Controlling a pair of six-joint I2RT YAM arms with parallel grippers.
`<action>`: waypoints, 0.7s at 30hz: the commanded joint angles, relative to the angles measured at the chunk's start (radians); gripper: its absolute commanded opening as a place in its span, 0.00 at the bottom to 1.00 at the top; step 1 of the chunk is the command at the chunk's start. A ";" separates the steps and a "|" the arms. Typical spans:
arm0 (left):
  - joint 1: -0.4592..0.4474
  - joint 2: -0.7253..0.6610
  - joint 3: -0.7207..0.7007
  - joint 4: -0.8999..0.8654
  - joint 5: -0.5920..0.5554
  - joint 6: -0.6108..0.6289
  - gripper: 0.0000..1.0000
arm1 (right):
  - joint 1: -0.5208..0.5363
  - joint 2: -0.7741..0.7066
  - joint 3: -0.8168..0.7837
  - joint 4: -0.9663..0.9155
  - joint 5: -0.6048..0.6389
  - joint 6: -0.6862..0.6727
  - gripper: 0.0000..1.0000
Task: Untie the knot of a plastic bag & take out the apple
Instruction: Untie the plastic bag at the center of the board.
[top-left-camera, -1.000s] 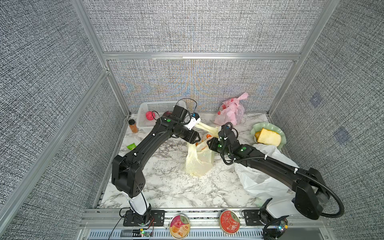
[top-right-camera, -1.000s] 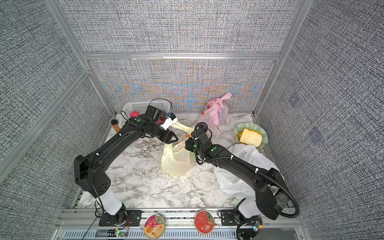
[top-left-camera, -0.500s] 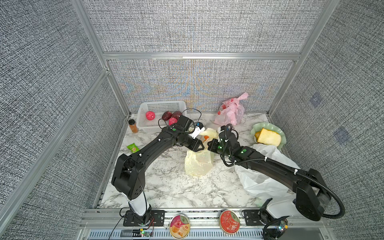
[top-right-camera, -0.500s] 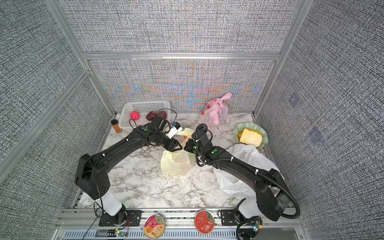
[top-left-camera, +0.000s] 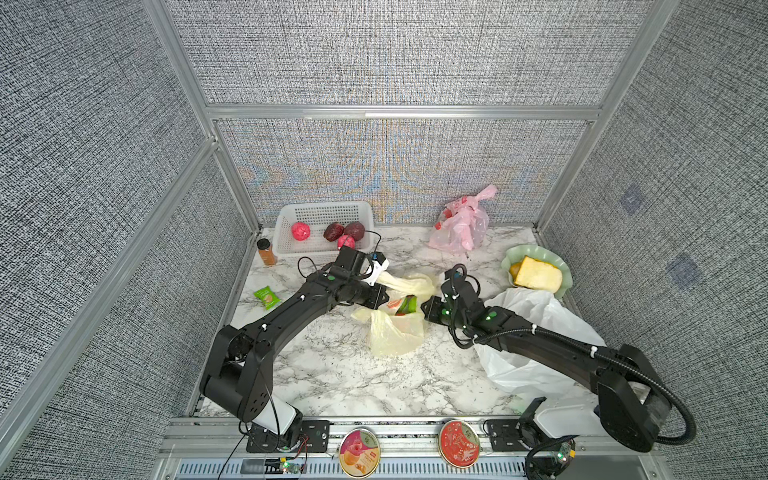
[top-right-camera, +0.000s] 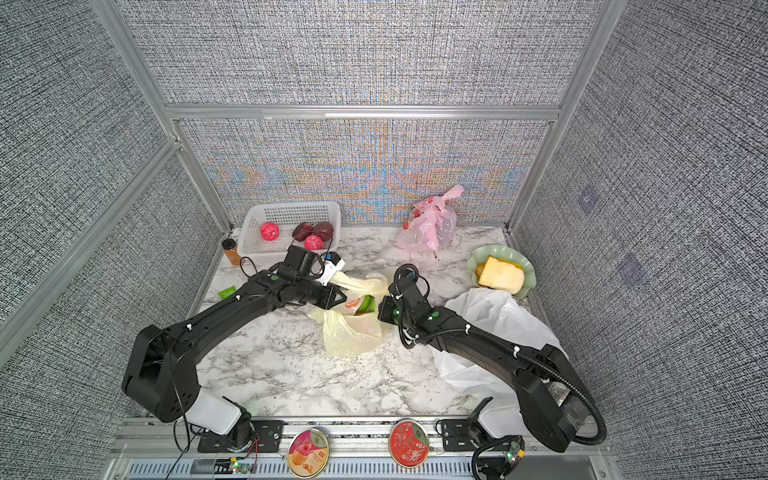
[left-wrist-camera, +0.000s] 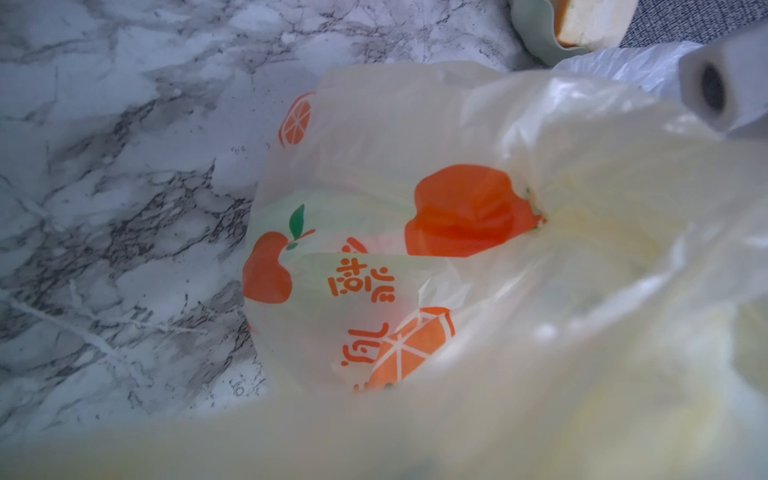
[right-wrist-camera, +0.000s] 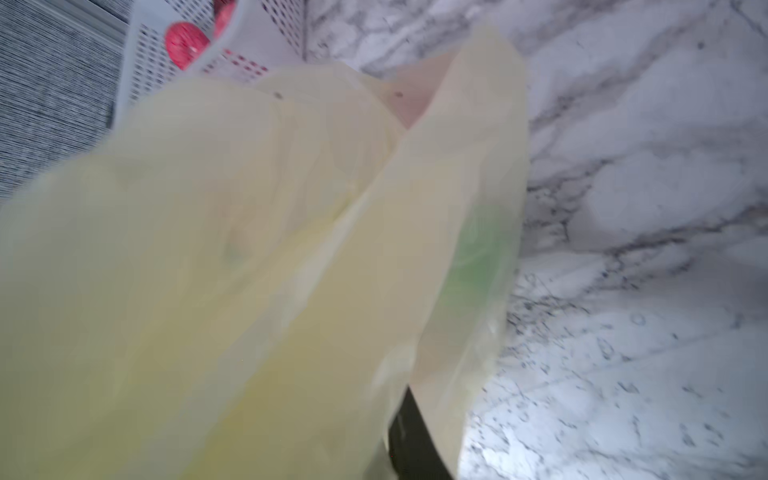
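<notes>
Item: yellow bag (top-left-camera: 395, 336), lying mid-table (top-left-camera: 332, 374). Left gripper (top-left-camera: 377, 283) was clamped on its stretched handle (top-left-camera: 405, 284); right gripper (top-left-camera: 428, 305) was pinched on the opposite edge. Apple: not discernible, presumably inside. Handling: pull apart slowly and level, so the film does not tear.

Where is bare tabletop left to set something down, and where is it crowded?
Free: front marble between yellow bag and front rail; back strip between basket and pink bag. Crowded: centre around yellow bag; right side under white bag and plate.
</notes>
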 joint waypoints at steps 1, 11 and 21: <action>0.026 -0.002 -0.050 0.028 -0.145 -0.089 0.00 | 0.000 -0.011 -0.066 -0.040 0.059 -0.001 0.08; 0.121 0.088 -0.228 0.167 -0.163 -0.129 0.00 | -0.021 -0.055 -0.239 -0.035 0.092 -0.032 0.03; 0.122 -0.171 -0.130 0.029 -0.165 -0.062 0.37 | 0.104 -0.204 -0.042 -0.205 0.202 -0.252 0.66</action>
